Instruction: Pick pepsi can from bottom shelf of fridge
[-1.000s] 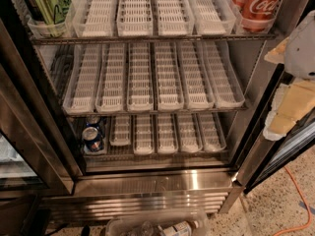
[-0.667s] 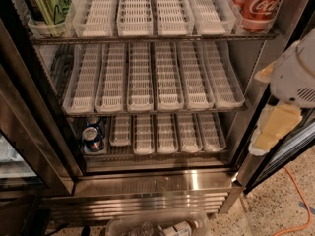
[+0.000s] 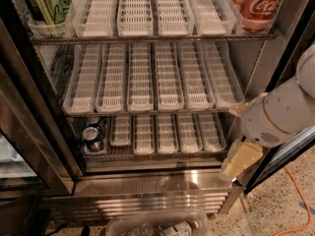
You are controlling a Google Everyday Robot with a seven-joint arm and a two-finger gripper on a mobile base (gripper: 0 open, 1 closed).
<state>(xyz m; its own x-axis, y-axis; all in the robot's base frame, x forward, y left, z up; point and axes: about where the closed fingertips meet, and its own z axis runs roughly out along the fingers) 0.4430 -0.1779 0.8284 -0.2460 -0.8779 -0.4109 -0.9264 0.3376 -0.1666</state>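
The pepsi can (image 3: 92,137) stands upright at the far left end of the bottom shelf (image 3: 162,155), just beside the left wall of the fridge (image 3: 147,183). The shelf front faces the camera unblocked, but the middle rack's tray fronts hang close over the can's top. To the can's right, short white trays (image 3: 162,133) lie side by side across the shelf.

The tool (image 3: 239,157) hangs at the right, in front of the fridge's right door frame at about bottom-shelf height. It is outside the shelf and well apart from the can. It is open. The white arm (image 3: 280,113) is cut off by the right edge.

A round shape just behind the can is the top of a second can. On the top rack, a green can (image 3: 47,4) sits in the left tray and Coca-Cola cans (image 3: 263,4) in the right, all cropped above. Below the steel base, a clear bin (image 3: 118,226) holds bottles, half out of view.
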